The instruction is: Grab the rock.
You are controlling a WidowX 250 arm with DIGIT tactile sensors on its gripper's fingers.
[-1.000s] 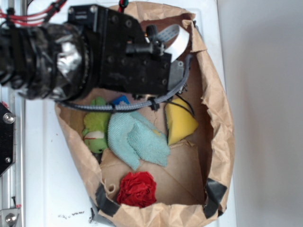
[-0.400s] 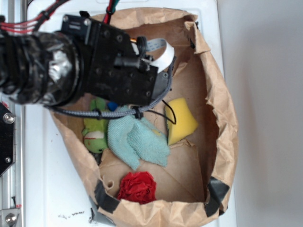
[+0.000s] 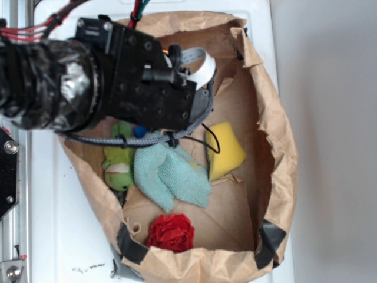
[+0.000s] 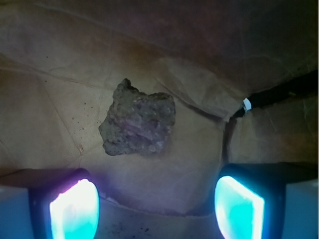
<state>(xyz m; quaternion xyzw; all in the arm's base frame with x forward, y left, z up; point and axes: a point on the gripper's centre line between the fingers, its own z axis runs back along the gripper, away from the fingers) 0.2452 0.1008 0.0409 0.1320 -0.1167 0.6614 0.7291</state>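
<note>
From the wrist view the rock (image 4: 138, 119) lies on creased brown paper, rough and mottled grey-brown, just ahead of the end effector (image 4: 157, 206) and a little left of the midline between its fingers; the two glowing fingertips (image 4: 75, 209) sit wide apart at the bottom corners, released, nothing between them, and neither touches the rock; a black cable (image 4: 279, 94) with a white tip crosses the paper to the right of the rock, apart from it.

Over to the exterior view: the black arm (image 3: 118, 76) hangs over the upper left of an open paper bag (image 3: 277, 118) on a white table (image 3: 59, 236), and it hides the rock entirely from this side; the end effector's tips can't be seen here either; inside the bag, below the arm, a light blue cloth (image 3: 171, 174) sprawls in the middle, touching a green plush toy (image 3: 119, 162) on its left; a yellow sponge (image 3: 225, 150) sits just right of the cloth; a red ball (image 3: 171, 232) rests near the bag's bottom edge, below the cloth; black tape (image 3: 271, 239) patches the bag's lower corners.
</note>
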